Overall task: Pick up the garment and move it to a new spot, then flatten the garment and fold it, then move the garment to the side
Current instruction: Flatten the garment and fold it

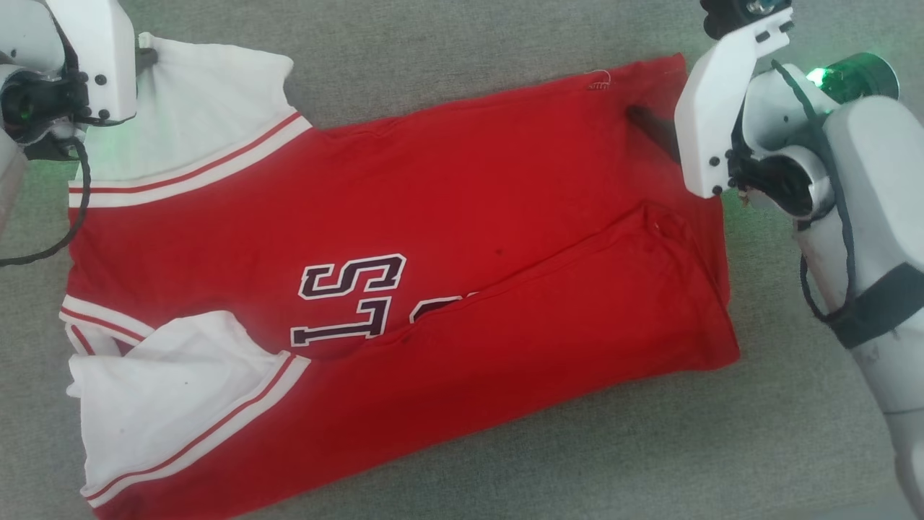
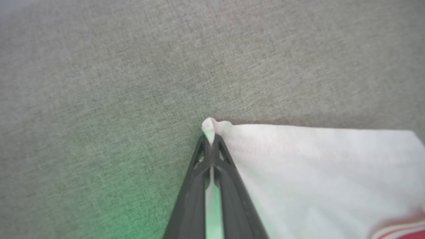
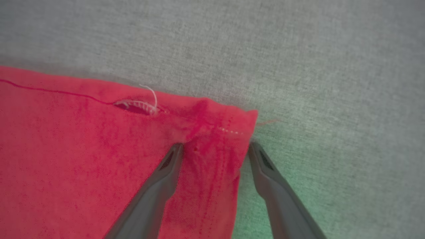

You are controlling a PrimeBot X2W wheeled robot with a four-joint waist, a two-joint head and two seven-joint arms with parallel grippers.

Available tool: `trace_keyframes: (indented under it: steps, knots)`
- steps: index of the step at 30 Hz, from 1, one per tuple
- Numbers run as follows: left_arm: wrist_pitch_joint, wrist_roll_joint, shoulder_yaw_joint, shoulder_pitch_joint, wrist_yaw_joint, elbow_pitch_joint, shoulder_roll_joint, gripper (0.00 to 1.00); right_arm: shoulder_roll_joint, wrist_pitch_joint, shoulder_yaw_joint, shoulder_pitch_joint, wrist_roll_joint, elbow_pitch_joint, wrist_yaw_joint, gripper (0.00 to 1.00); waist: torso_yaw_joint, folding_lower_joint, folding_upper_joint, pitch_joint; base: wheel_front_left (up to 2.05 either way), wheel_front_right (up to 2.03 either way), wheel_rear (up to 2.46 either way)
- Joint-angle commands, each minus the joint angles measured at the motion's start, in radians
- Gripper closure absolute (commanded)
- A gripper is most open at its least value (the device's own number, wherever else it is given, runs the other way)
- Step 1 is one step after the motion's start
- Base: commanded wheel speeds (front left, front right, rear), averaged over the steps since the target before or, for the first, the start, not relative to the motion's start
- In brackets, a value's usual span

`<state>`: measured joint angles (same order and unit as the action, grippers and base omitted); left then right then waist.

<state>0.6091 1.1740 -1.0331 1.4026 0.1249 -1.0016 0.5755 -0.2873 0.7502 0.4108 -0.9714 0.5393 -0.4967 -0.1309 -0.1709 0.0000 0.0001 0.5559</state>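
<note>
The garment (image 1: 462, 217), a red shirt with white sleeves, lies spread sideways on the grey cloth surface, lettering up. Its lower red side is folded over part of the lettering. In the left wrist view my left gripper (image 2: 210, 139) is shut on the corner tip of a white sleeve (image 2: 315, 172), at the head view's upper left. My right gripper (image 3: 215, 146) stands open at the shirt's far right hem corner (image 3: 232, 126). One finger rests on the red cloth and the other just off its edge. A dark finger (image 1: 650, 126) of it shows in the head view.
Grey woven surface (image 1: 505, 462) lies all around the shirt, with room in front and to the right. The other white sleeve (image 1: 166, 390) lies crumpled at the lower left. A black cable (image 1: 79, 202) hangs from my left wrist over the shirt's edge.
</note>
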Motion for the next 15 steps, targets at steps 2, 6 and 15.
trace_keyframes:
  steps: [2, 6, 15]
  knots:
    - [-0.005, -0.002, -0.019, -0.044, -0.001, -0.034, -0.016, 1.00, 0.009, 0.038, 0.048, 0.017, 0.025, -0.059, 0.000, 0.82, 0.009, 0.0000, -0.0001, 0.000, 0.00, 0.00, 0.00]
    - [-0.023, 0.001, -0.014, -0.033, -0.001, -0.047, -0.027, 1.00, -0.023, 0.006, 0.072, 0.004, 0.042, -0.077, 0.001, 1.00, 0.030, 0.0000, -0.0001, -0.015, 0.00, 0.00, 0.00]
    - [-0.024, 0.021, -0.011, -0.020, 0.004, -0.010, -0.038, 1.00, -0.092, -0.139, 0.043, 0.023, 0.017, -0.064, 0.001, 1.00, 0.103, 0.0000, -0.0001, -0.112, 0.00, 0.00, 0.00]
